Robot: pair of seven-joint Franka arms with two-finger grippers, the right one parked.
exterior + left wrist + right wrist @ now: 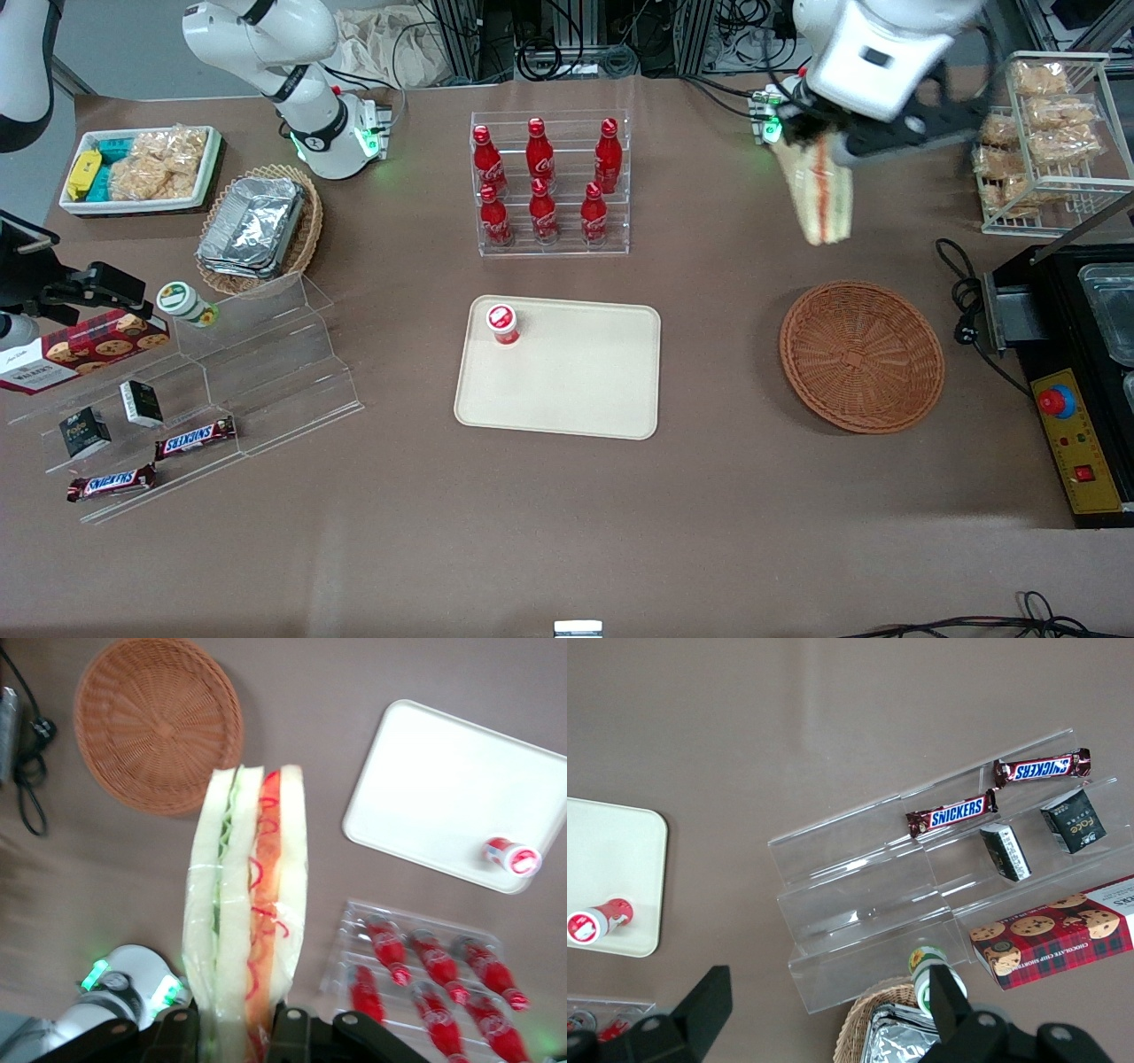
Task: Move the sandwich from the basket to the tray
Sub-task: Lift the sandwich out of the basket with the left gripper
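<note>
My left gripper (828, 142) is shut on the sandwich (819, 195), a plastic-wrapped wedge of pale bread with red and green filling. It hangs point-down in the air above the table. The reddish-brown wicker basket (861, 356) sits empty below it, nearer the front camera. The wrist view shows the gripper (235, 1032) pinching the sandwich (248, 904) at its wide end, with the basket (158, 722) and the beige tray (443, 788) on the table below. The tray (567, 381) lies beside the basket, toward the parked arm's end, with a small red can (502, 322) standing on one corner.
A clear rack of red cola bottles (549, 182) stands farther from the front camera than the tray. A wire rack of bagged snacks (1050, 133) and a black appliance (1081, 372) with a cable (961, 292) sit at the working arm's end of the table.
</note>
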